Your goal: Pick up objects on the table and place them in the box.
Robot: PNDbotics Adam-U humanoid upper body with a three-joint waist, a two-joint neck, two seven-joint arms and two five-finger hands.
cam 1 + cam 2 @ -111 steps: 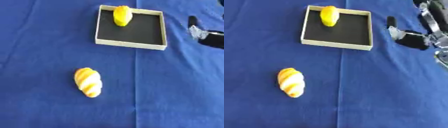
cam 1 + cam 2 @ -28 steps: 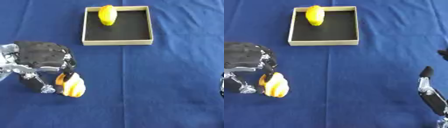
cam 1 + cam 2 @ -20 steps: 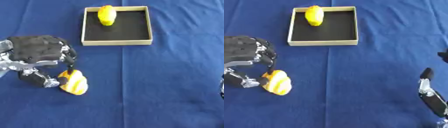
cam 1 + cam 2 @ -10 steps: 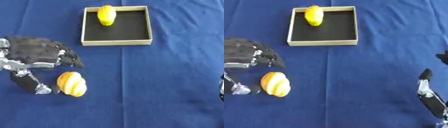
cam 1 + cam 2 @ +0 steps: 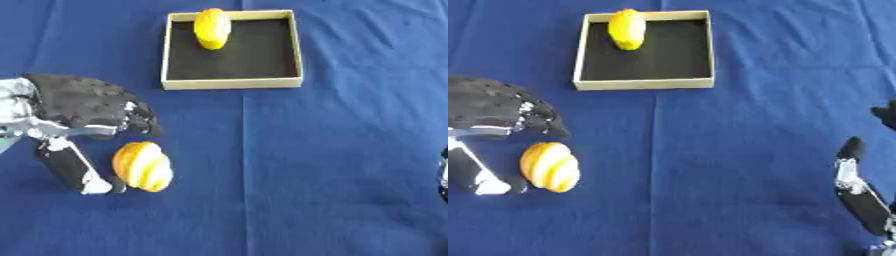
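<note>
Left eye view, lower left: fingers (image 5: 136,117) now spreading above the striped orange-yellow pastry (image 5: 143,166), thumb beside its left edge, no longer closing around it as a moment ago. Left hand (image 5: 79,107) opening, so grasp apparently lost; needing another try. Pastry lying on the blue worktop (image 5: 332,150), well apart from the box (image 5: 233,84) at upper centre, already holding a yellow fruit (image 5: 211,27). Right hand (image 5: 859,192) idling, fingers relaxed, lower right.

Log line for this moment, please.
left hand: open beside striped bread roll | lemon in box | right hand: idle
</note>
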